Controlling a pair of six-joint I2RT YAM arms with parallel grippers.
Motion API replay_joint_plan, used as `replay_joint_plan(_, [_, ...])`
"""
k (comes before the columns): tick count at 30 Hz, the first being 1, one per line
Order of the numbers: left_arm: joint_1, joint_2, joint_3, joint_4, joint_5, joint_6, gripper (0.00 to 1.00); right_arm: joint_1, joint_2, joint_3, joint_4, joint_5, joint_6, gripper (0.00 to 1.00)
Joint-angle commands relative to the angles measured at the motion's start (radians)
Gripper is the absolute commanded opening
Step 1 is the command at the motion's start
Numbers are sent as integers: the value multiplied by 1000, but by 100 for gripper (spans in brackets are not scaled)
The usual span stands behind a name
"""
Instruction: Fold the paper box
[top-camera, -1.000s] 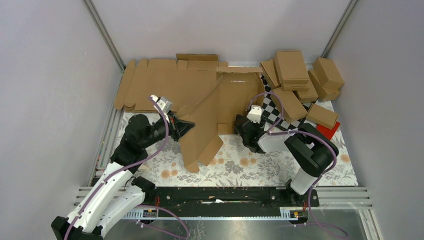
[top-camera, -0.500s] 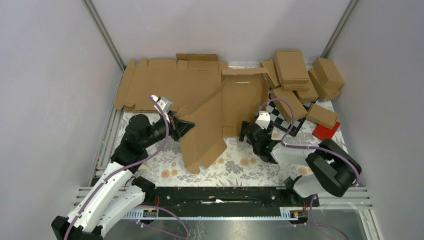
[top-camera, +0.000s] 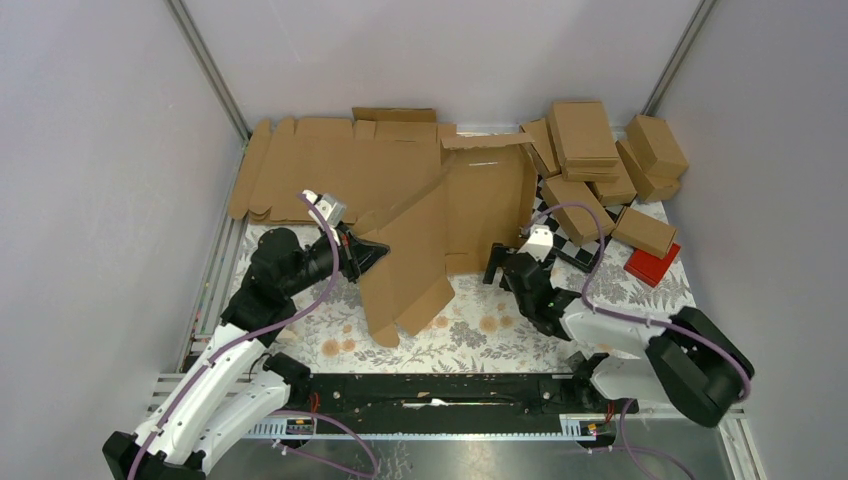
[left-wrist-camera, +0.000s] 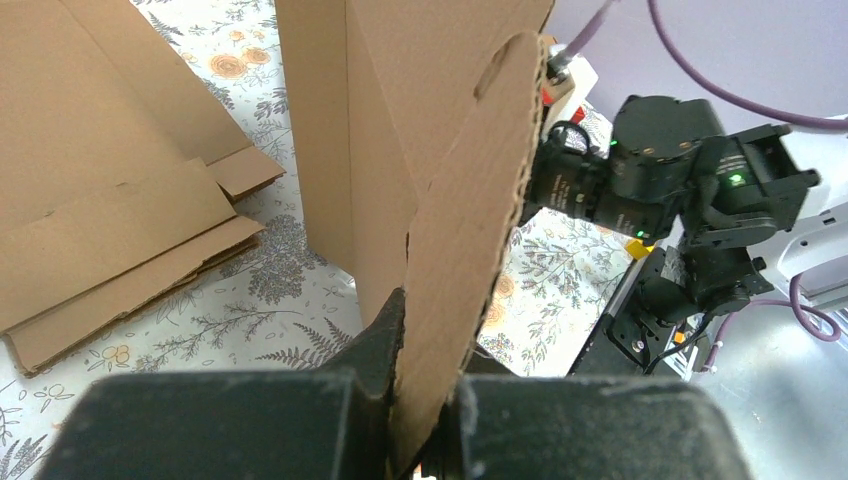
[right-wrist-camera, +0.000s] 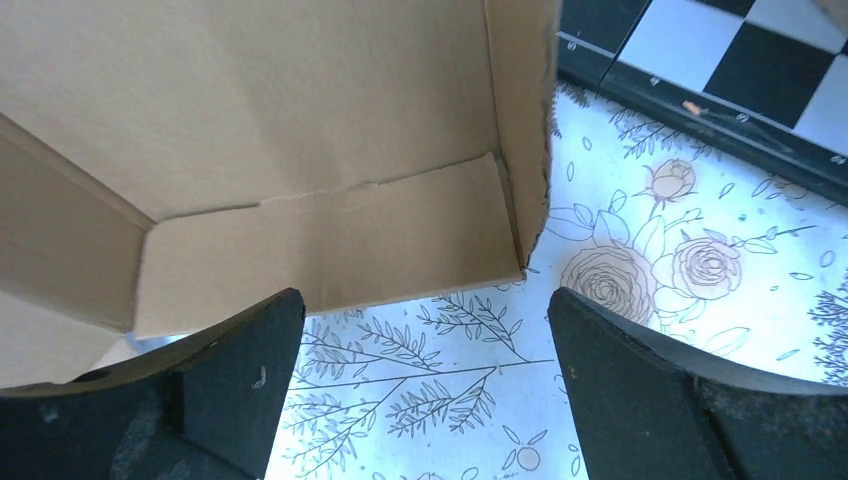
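Paper box between flat blanks, finished boxes

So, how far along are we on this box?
Partly there. The paper box has its far and right walls raised, as the right wrist view shows. The left gripper is clamped on a large tilted flap. The right gripper is open at the near edge, holding nothing. Left: remaining walls, tabs, closing the lid.

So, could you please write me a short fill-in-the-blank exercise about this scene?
The left hand is ____ on a flap of the paper box.
The right hand is ____ and holds nothing.
The finished boxes are piled at the far ____ corner of the table.
Missing words: shut, open, right.
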Motion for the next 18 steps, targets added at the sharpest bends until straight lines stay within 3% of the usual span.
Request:
replay_joint_plan(1, [-4,10,24,-52,-6,9,0,2,-142,-19,-48,24,-12,100])
replay_joint_plan(11, [-5,5,24,-52,-12,14,0,2,-365,-138,35,-203,-124,90])
replay_joint_plan(16, [-5,2,14,-40,-9,10,0,3,-332,-142,141,-317,-191,85])
replay_joint_plan(18, [-5,2,15,-39,-9,10,0,2,-272,-106,157,-330,-214,78])
